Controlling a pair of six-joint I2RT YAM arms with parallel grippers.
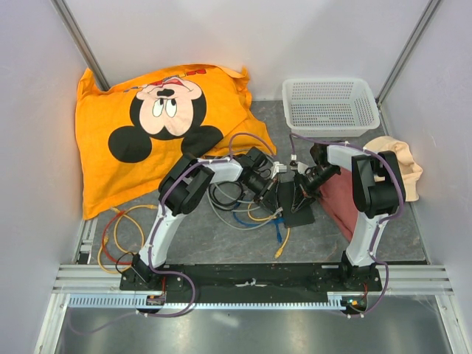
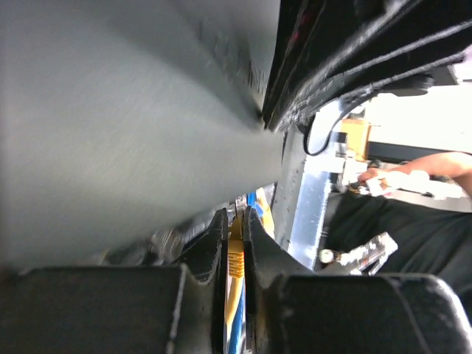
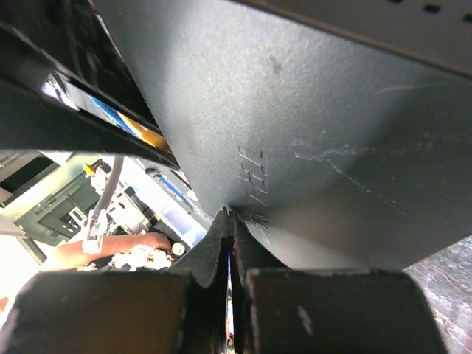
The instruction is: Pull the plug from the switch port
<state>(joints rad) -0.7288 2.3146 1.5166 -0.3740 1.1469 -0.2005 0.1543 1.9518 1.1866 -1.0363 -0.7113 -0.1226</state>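
Now left end effector (image 2: 234,221) pinches yellow plug (image 2: 234,262), right end effector (image 3: 230,218) closed by matte-black switch (image 3: 332,147).

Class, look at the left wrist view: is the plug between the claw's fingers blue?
No, the plug gripped in the left claw is yellow, not blue.

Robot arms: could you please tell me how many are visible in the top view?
2. The left arm rises from the near-left base toward the black box mid-table; the right arm reaches it from the near right. None appears hidden.
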